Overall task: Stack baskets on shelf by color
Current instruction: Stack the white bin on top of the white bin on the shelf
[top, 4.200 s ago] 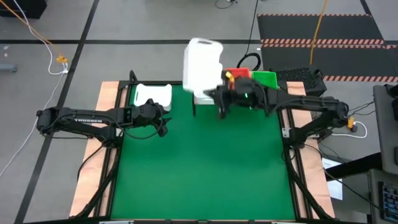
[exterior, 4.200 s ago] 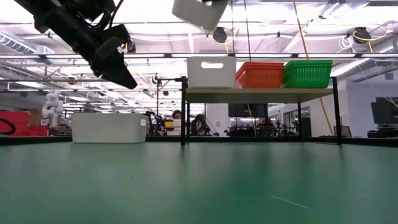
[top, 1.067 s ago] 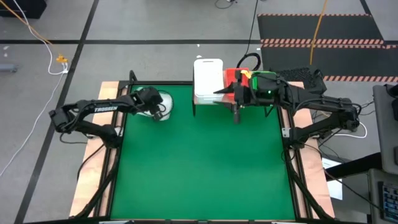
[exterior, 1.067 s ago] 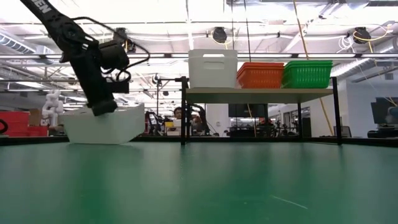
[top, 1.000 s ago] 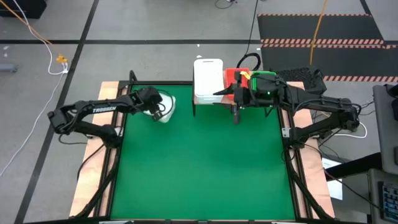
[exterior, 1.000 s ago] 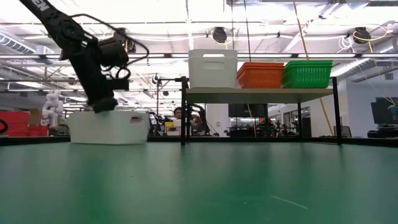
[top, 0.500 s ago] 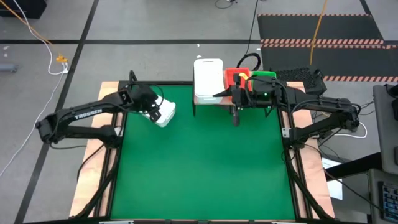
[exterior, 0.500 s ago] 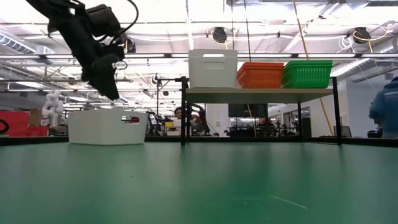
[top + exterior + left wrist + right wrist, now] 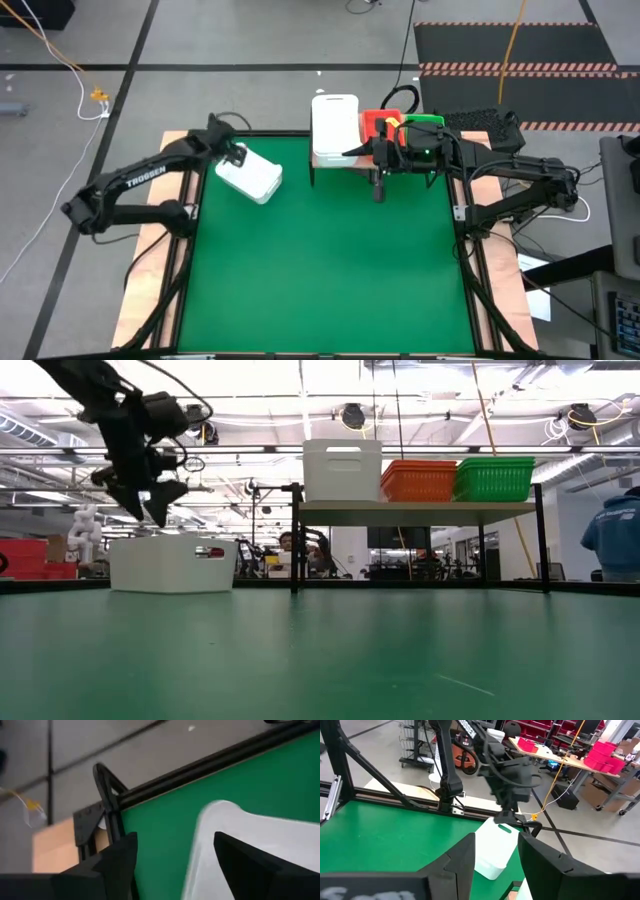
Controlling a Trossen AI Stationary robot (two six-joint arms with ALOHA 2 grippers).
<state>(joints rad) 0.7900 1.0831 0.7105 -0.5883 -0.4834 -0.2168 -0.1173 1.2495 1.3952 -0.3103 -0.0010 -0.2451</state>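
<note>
A white basket (image 9: 250,177) stands askew on its bottom on the green table at the far left, also in the low view (image 9: 171,564). My left gripper (image 9: 150,508) hangs open just above its far-left end, touching nothing; in the left wrist view the basket (image 9: 250,832) lies below the open fingers. The shelf (image 9: 420,507) stands on the table's far edge and carries a white stack (image 9: 334,124), orange-red baskets (image 9: 418,480) and green baskets (image 9: 493,478). My right gripper (image 9: 378,188) waits open just in front of the shelf, with nothing between its fingers (image 9: 462,862).
The black table frame (image 9: 107,787) runs close behind the white basket. A person (image 9: 615,540) stands in the room beyond the table at the right. Bare green table (image 9: 330,270) spreads across the middle and near side.
My left gripper set the tipped white basket flat on the table, opened and let it go. It then rose and drew back toward the far left corner. The basket now stands alone, turned a little askew.
</note>
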